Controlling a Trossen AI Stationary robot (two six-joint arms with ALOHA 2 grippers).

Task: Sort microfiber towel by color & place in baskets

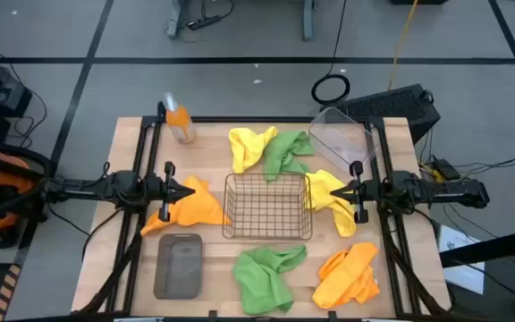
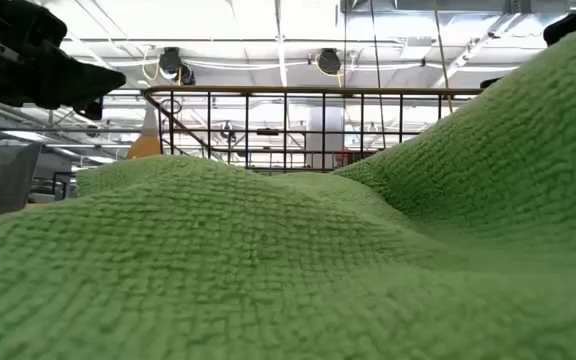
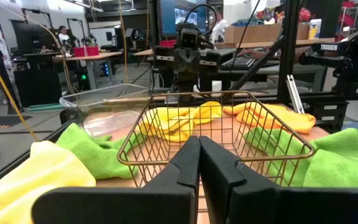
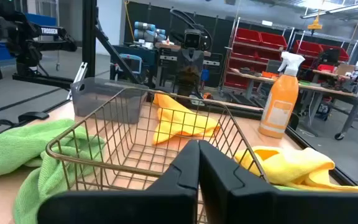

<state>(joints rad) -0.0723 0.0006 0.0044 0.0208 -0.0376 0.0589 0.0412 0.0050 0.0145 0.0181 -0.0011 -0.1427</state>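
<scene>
Both tools are pressed together and hold nothing, facing each other across the wire-mesh basket [image 1: 267,207] that stands between them in the middle of the worktop [image 1: 213,152]. The left tool [image 1: 192,191] hovers above an orange towel [image 1: 190,207], just beside the basket's near wall; the grey tray [image 1: 179,265] lies on the worktop below and to one side of it, toward the front edge. The right tool [image 1: 334,192] hangs over a yellow towel [image 1: 331,197] at the basket's opposite wall, with the clear tub [image 1: 344,136] just behind it toward the worktop's far edge. A second yellow towel [image 1: 250,148] and a green towel [image 1: 289,152] lie bunched together beyond the basket, between the two tools. Another green towel [image 1: 268,275] and another orange towel [image 1: 350,275] lie at the front edge. An orange spray bottle [image 1: 179,120] stands well behind the left tool.
</scene>
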